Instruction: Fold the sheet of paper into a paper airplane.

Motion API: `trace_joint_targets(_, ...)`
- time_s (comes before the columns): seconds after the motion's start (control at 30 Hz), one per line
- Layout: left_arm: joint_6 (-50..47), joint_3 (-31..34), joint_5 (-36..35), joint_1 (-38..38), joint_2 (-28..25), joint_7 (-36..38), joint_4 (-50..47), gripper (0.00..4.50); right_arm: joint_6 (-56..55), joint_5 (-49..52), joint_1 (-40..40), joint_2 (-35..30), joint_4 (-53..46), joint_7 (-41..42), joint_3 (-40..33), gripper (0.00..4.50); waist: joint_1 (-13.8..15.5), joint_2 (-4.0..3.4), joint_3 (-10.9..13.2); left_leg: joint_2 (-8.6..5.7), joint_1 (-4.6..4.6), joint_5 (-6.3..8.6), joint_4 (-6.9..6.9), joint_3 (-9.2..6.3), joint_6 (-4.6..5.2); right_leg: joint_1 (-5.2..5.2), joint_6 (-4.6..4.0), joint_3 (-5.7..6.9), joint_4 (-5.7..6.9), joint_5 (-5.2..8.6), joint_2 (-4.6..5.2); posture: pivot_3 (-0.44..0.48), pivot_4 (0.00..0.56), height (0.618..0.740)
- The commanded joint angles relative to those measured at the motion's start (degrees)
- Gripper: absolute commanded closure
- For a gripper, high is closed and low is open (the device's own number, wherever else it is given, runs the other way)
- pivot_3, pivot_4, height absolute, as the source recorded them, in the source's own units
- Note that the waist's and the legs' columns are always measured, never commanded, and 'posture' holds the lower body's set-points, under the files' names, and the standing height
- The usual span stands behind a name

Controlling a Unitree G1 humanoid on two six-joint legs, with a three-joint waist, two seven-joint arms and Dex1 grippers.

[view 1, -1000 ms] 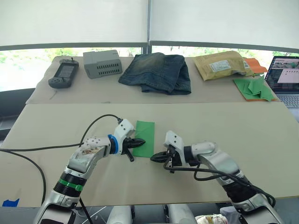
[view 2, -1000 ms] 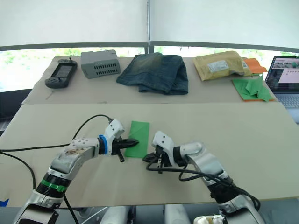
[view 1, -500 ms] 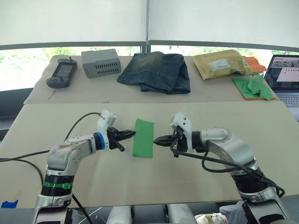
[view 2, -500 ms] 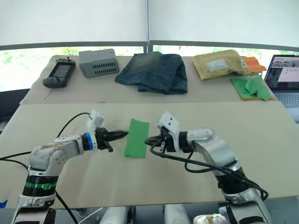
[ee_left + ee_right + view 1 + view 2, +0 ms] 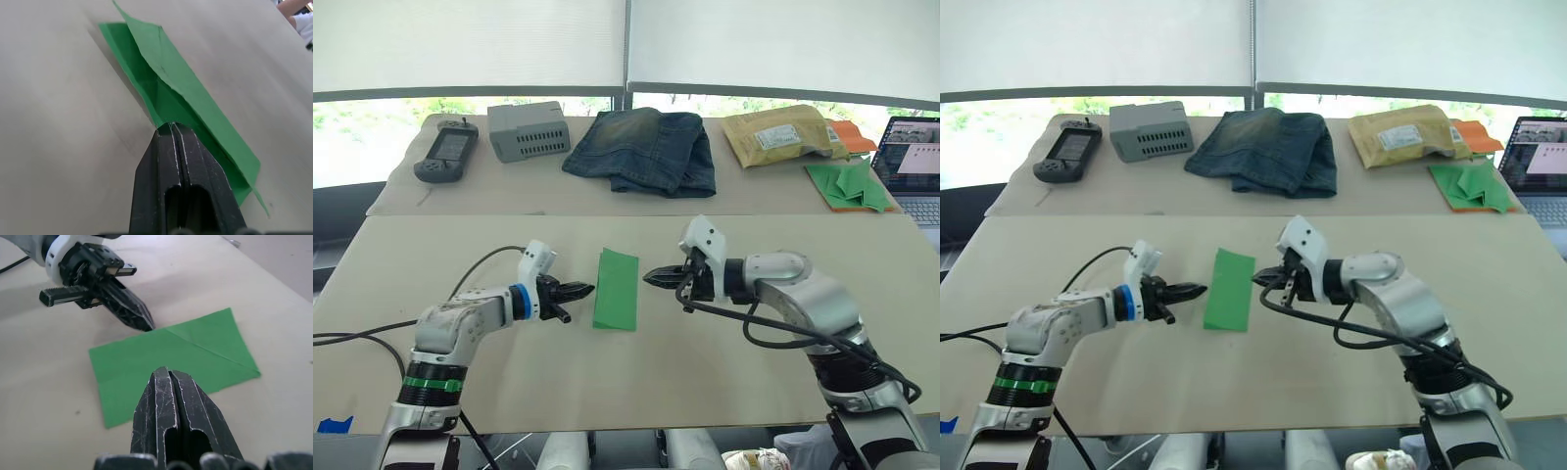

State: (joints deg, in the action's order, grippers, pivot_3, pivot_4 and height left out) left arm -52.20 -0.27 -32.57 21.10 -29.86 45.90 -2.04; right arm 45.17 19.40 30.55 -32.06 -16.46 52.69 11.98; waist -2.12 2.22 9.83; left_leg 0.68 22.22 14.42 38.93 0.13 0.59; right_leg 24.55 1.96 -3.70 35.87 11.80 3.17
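Note:
The sheet of paper point(image 5: 615, 290) lies on the near table as a narrow green strip, folded lengthwise, with a diagonal crease near one end point(image 5: 205, 350). One long flap stands slightly raised point(image 5: 181, 83). My left gripper point(image 5: 585, 290) is shut and empty, its tip right at the strip's left edge point(image 5: 171, 126). My right gripper point(image 5: 651, 278) is shut and empty too, hovering just off the strip's right edge point(image 5: 165, 373). In the right wrist view the left gripper point(image 5: 145, 325) points at the far edge of the paper. The paper airplane is not finished yet.
On the back table lie a handheld device point(image 5: 446, 155), a grey box point(image 5: 529, 130), folded jeans point(image 5: 641, 152), a padded envelope point(image 5: 781, 135) and a heap of green darts on an orange sheet point(image 5: 847, 184). A laptop point(image 5: 911, 162) stands far right. Cables trail from both arms.
My left gripper has come off the paper and now sits at its left edge. My right gripper has moved from the near side up to the strip's right edge. The paper looks about as wide as before.

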Motion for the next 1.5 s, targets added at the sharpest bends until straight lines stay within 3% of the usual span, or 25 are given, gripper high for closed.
trace_joint_targets(0.03, 2.9, -2.4, 1.3, 1.9, 0.6, 2.0, 0.5, 4.5, -0.4, 1.7, 1.1, -0.9, -1.7, -0.1, -2.7, 4.47, 0.0, 0.0, 0.0, 0.0, 0.01, 0.0, 0.0, 0.01, 0.0, 0.01, 0.0, 0.01, 0.0, 0.0, -0.01, 0.0, 0.15, 0.728)
trace_joint_targets(0.47, 3.1, -7.1, 0.1, 3.7, 8.4, 3.7, 0.4, 4.5, 0.5, 3.2, 0.6, -3.3, -2.6, -2.0, -5.3, 4.47, -0.1, 0.01, 0.0, -0.01, 0.06, 0.0, 0.02, 0.01, 0.01, 0.02, 0.0, 0.01, -0.01, -0.01, 0.01, 0.0, 0.15, 0.728)
trace_joint_targets(0.93, 7.1, -14.0, 5.7, 8.9, 14.8, 5.7, 10.5, 4.5, 6.5, 9.7, 0.7, -5.4, -11.5, -6.1, -11.7, 4.47, 0.1, 0.01, 0.0, -0.19, 0.08, 0.0, 0.02, -0.02, 0.01, 0.01, 0.07, 0.0, -0.01, 0.03, 0.02, 0.0, 0.15, 0.728)
trace_joint_targets(1.1, 7.4, -14.2, 6.3, 9.5, 15.1, 6.7, 11.5, 4.5, 9.8, 9.7, -0.7, -7.6, -17.6, -6.1, -4.5, 4.47, -0.1, 0.01, 0.0, -0.18, 0.08, 0.02, 0.0, -0.13, 0.05, 0.01, 0.07, 0.0, -0.02, 0.04, 0.03, 0.0, 0.15, 0.728)
trace_joint_targets(1.5, 7.6, -13.7, 7.2, 10.4, 17.2, 6.6, 12.9, 4.5, 3.8, -9.2, 4.9, -8.6, -13.9, -10.2, 16.5, 4.47, 0.0, 0.01, 0.0, -0.23, 0.07, 0.01, 0.06, -0.1, 0.05, 0.01, 0.29, -0.01, -0.01, 0.14, 0.05, 0.0, 0.15, 0.728)
